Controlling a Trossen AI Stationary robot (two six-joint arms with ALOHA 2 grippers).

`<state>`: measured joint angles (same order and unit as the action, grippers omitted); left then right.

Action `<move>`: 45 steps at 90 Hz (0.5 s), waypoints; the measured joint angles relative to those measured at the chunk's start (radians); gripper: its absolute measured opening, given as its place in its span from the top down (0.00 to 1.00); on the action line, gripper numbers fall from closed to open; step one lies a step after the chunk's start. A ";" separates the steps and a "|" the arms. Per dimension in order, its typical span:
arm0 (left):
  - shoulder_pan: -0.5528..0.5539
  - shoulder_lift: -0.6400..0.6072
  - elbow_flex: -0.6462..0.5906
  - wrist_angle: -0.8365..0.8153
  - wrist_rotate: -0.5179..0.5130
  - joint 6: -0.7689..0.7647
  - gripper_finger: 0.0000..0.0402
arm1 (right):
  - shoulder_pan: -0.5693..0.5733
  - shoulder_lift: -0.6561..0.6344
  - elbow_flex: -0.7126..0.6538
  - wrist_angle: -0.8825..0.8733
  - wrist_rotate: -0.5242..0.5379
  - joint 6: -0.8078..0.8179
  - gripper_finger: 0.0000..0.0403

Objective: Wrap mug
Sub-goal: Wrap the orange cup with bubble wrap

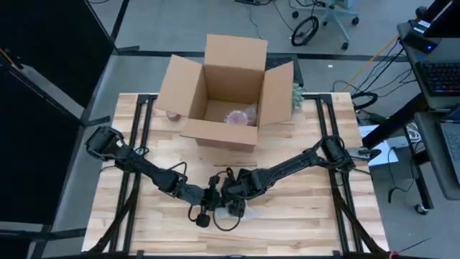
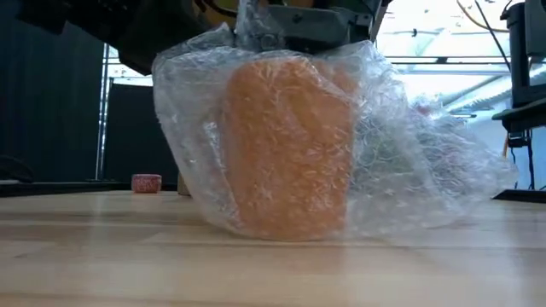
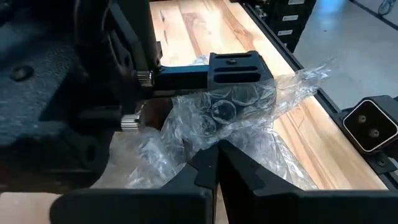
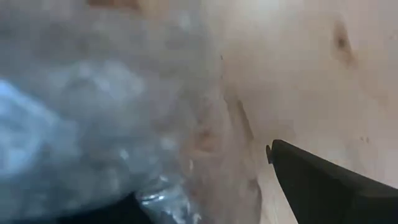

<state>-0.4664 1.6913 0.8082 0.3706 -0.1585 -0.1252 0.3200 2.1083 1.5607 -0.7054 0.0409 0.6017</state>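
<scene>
mug (image 2: 290,145): orange, standing upright on the wooden surface (image 2: 102,256), seen through bubble wrap (image 2: 409,162); from overhead it sits at about 6 o'clock on the surface, under both arms.

risk: we judge the loose wrap could spring back open if either hand lets go early, since nothing else pins it. a sideways pull on the film could also tip or drag the mug.

look: clear, crinkled film drapes the top and sides, bunched above the mug and trailing loose to one side; the bottom edge lies on the surface.

left hand (image 3: 216,165): fingers pressed together, pinching a fold of the wrap, up above the mug.

right hand (image 1: 237,203): right over the mug, against the wrap; we cannot tell whether it is open or closed.

cardboard box (image 1: 226,93): open at 12 o'clock, well apart, a wrapped pinkish item inside.
</scene>
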 joint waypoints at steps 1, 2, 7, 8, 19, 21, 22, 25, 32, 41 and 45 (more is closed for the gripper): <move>0.000 0.000 0.000 0.001 0.000 0.000 1.00 | 0.000 -0.007 0.000 0.000 0.000 0.000 0.31; 0.000 0.000 0.000 0.001 0.000 0.000 1.00 | 0.000 -0.013 -0.002 -0.002 -0.001 -0.001 0.31; -0.001 0.000 0.000 0.000 0.000 0.001 1.00 | 0.003 -0.048 -0.008 -0.031 -0.007 -0.007 0.31; -0.001 0.000 0.000 0.001 0.000 0.001 1.00 | 0.003 -0.056 -0.009 -0.034 -0.007 -0.009 0.31; -0.001 0.000 0.000 -0.001 0.000 0.002 1.00 | 0.005 -0.138 -0.005 -0.041 0.005 -0.018 0.31; -0.001 0.000 0.000 -0.001 0.000 0.002 1.00 | 0.005 -0.148 -0.004 -0.046 0.006 -0.019 0.31; -0.001 0.000 0.000 -0.001 0.000 0.001 1.00 | 0.005 -0.152 -0.004 -0.047 0.007 -0.019 0.31; -0.001 0.000 0.000 -0.001 0.000 0.001 1.00 | 0.004 -0.163 -0.004 -0.049 0.012 -0.019 0.31; -0.001 0.000 0.000 0.000 0.000 0.001 1.00 | 0.003 -0.182 -0.005 -0.039 0.014 -0.017 0.31; -0.001 0.000 0.000 0.000 0.000 0.001 1.00 | 0.003 -0.204 -0.003 0.012 0.038 -0.016 0.31; -0.001 0.000 0.000 0.000 0.000 0.001 1.00 | 0.003 -0.205 -0.002 0.033 0.052 -0.017 0.31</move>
<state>-0.4671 1.6909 0.8085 0.3706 -0.1581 -0.1246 0.3233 1.9038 1.5585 -0.6721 0.0929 0.5847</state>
